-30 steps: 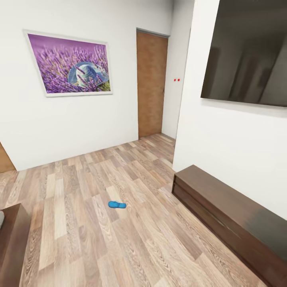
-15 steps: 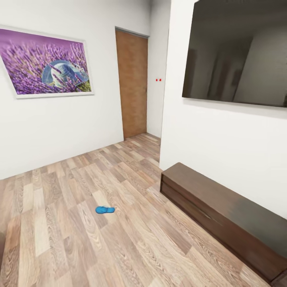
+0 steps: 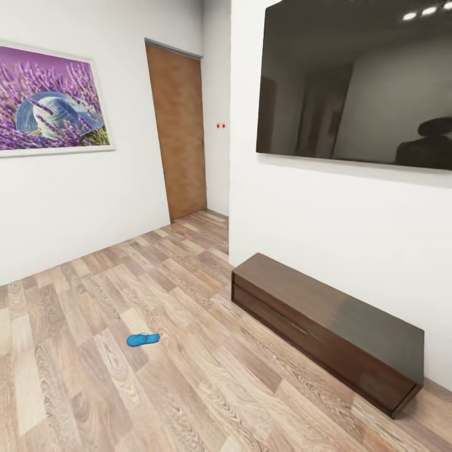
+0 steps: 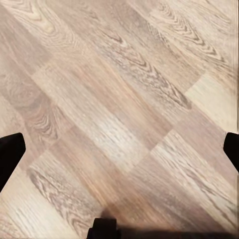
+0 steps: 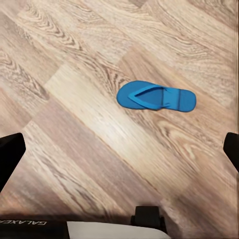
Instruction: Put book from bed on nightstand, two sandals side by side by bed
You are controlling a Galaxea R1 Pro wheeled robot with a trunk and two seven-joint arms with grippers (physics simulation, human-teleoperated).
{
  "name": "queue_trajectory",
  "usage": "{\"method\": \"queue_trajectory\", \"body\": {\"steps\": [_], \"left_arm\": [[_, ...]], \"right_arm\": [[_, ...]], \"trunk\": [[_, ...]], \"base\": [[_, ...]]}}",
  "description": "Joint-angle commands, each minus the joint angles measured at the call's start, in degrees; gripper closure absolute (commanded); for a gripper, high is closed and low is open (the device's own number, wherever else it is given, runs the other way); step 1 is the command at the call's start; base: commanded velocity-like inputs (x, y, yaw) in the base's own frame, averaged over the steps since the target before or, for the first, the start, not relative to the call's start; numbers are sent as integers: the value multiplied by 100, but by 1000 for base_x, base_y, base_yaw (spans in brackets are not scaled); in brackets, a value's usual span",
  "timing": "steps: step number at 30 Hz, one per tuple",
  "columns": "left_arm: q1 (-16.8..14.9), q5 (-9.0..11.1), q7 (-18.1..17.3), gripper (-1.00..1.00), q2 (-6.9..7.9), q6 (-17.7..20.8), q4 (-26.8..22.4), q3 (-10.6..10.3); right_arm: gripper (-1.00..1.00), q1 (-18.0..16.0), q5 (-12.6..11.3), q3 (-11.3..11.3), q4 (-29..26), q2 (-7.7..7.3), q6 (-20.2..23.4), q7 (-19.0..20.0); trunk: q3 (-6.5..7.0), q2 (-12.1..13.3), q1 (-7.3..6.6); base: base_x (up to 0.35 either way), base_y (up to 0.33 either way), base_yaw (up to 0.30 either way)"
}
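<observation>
One bright blue sandal (image 3: 143,339) lies flat on the wood-plank floor of the bedroom, left of the view's middle in the head view. In the right wrist view a blue sandal (image 5: 156,97) lies on the planks ahead of my right gripper (image 5: 119,152), which is open and holds nothing. I cannot tell whether it is the same sandal. My left gripper (image 4: 119,152) is open too, over bare floor, with nothing between its fingers. The book, the bed and the nightstand are out of view.
A long low dark brown cabinet (image 3: 326,323) stands against the white wall at the right, under a large dark screen (image 3: 358,81). A wooden door (image 3: 179,132) is at the far end, and a purple picture (image 3: 50,100) hangs at the left. Open floor lies around the sandal.
The head camera has turned to the right: the picture, door and sandal have slid left in the frame, more of the cabinet shows, and the dark wood corner at the left edge is gone.
</observation>
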Motion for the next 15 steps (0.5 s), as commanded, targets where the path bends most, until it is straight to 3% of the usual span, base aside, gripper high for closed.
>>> {"method": "queue_trajectory", "body": {"steps": [1,15], "left_arm": [[-2,-2,1,-100,-4,-17,2,16],[-2,-2,1,-100,-4,-17,2,16]], "right_arm": [[-100,1,4,-33,-5,4,-5,47],[-100,1,4,-33,-4,4,-6,47]], "trunk": [[-4,-2,0],[-4,-2,0]], "base": [[0,0,-273],[0,0,-256]]}}
